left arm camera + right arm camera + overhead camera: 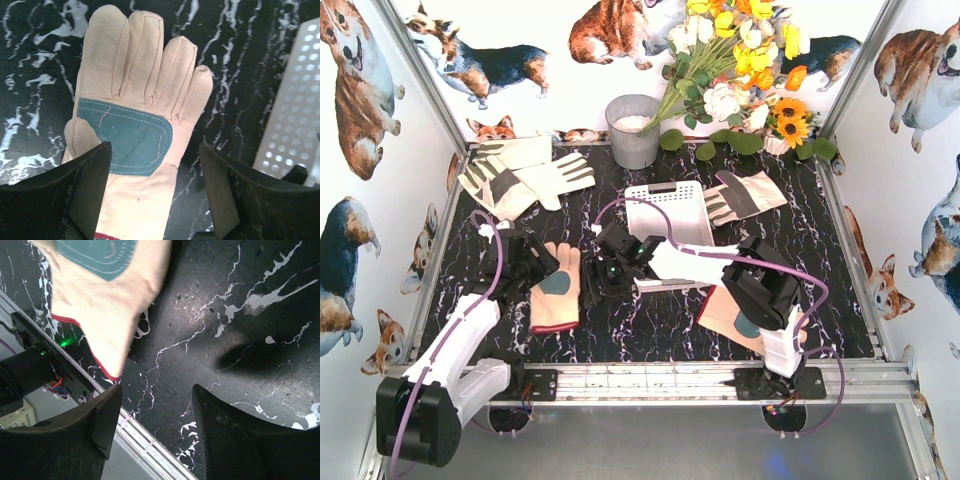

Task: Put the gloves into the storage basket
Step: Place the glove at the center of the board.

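Step in hand: grasp approach. The left gripper (155, 147), jaws spread and empty, hovers over the peach glove (135, 100) lying flat beneath it. The storage basket (295, 100) stands to its right. The right gripper (156, 390) is spread and empty. Next move, as judged: descend and pinch the glove.

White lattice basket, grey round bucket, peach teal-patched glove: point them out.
White lattice plastic basket (665, 205): top view, far wall.
Grey round bucket (633, 148): top view, side.
Peach teal-patched glove (127, 137): left wrist view, patch.
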Robot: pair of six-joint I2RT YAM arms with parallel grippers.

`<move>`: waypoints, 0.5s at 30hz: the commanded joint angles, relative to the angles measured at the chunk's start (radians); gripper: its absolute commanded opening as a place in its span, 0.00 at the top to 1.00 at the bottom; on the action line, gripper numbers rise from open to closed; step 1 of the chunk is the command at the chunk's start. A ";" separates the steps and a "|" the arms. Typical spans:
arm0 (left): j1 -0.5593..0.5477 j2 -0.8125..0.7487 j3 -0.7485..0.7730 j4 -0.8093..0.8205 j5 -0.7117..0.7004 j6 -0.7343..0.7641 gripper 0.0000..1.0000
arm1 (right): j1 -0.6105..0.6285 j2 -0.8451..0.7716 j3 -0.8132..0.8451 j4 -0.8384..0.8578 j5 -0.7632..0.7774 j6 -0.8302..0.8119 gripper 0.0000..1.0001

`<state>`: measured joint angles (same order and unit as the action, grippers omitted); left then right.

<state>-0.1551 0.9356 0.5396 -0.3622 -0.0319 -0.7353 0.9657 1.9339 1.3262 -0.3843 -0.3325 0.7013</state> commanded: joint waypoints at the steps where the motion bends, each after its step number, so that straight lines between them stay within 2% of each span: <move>1: 0.019 0.021 0.009 -0.050 -0.076 0.023 0.35 | 0.001 0.036 0.053 0.056 -0.035 0.011 0.42; 7: 0.022 -0.007 0.004 -0.001 -0.008 0.031 0.36 | 0.002 0.064 0.082 0.066 -0.068 0.008 0.41; 11: 0.022 -0.044 0.049 -0.046 -0.001 0.048 0.35 | 0.007 0.071 0.087 0.084 -0.090 0.020 0.39; 15: 0.024 -0.077 0.113 -0.133 -0.061 0.068 0.33 | 0.011 0.088 0.087 0.125 -0.124 0.050 0.38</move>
<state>-0.1394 0.8955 0.5682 -0.4297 -0.0460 -0.7044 0.9676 2.0045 1.3659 -0.3458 -0.4049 0.7197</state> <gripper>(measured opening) 0.663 0.613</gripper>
